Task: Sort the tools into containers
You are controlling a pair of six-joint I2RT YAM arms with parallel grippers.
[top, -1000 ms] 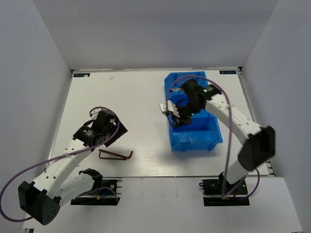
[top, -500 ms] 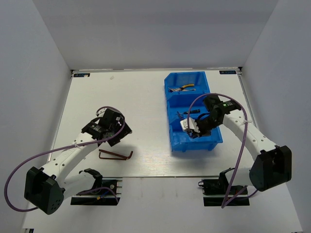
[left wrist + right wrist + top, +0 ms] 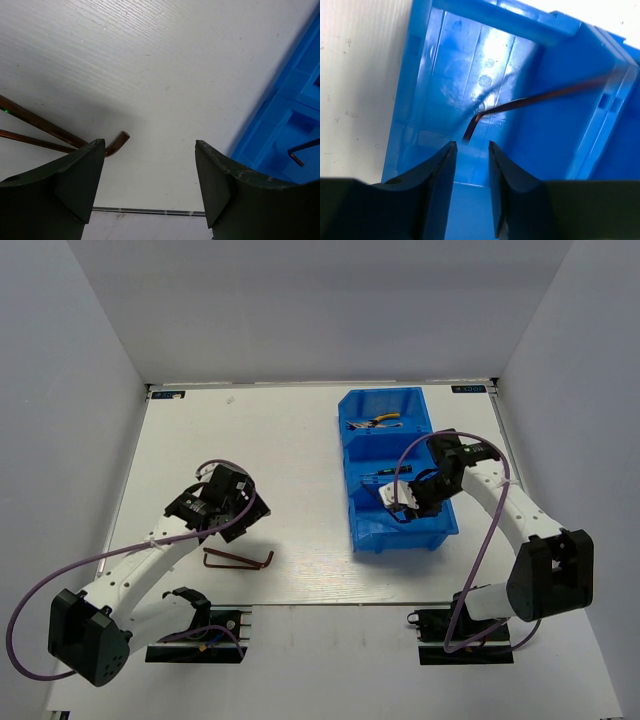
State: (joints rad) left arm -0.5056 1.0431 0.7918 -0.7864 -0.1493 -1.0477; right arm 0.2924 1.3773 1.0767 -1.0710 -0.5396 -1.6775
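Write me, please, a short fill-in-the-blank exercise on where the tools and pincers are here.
In the blue bin, the yellow-handled pliers lie in the compartment ____ from the arm bases. The right pincer hangs over the compartment ____ to them. The left pincer, jaws ____, hangs beside two brown hex keys outside the bin.
Missing: farthest; nearest; open.

The table point(image 3: 300, 460) lies open between the left gripper point(image 3: 150, 150) and the bin point(image 3: 375, 540); only the two loose keys lie low by that gripper. The right gripper point(image 3: 395, 502) hangs over the near compartment, blue walls close on every side, the binned key point(image 3: 520, 105) below. The two far compartments are open from above.
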